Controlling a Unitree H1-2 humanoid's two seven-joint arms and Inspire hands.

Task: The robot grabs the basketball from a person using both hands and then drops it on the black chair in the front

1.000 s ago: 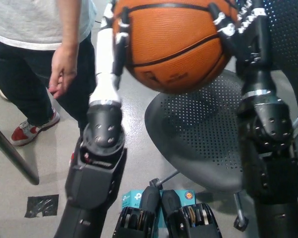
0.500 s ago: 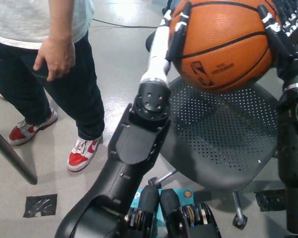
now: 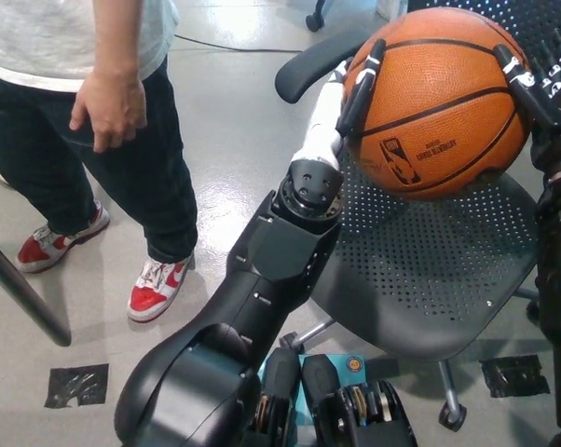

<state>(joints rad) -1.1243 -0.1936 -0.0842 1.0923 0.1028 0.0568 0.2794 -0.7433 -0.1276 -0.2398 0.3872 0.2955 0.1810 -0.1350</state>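
A person (image 3: 94,102) in dark trousers stands at left as the white left hand (image 3: 341,98) and black right hand (image 3: 546,88) clamp the pebbled orange basketball (image 3: 439,102) above the perforated black chair (image 3: 420,270).

orange basketball (image 3: 439,102); black perforated chair (image 3: 420,270)

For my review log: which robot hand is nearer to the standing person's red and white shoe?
Left. The left hand presses the basketball's left side, closer to the shoe; the right hand grips the ball's far right side.
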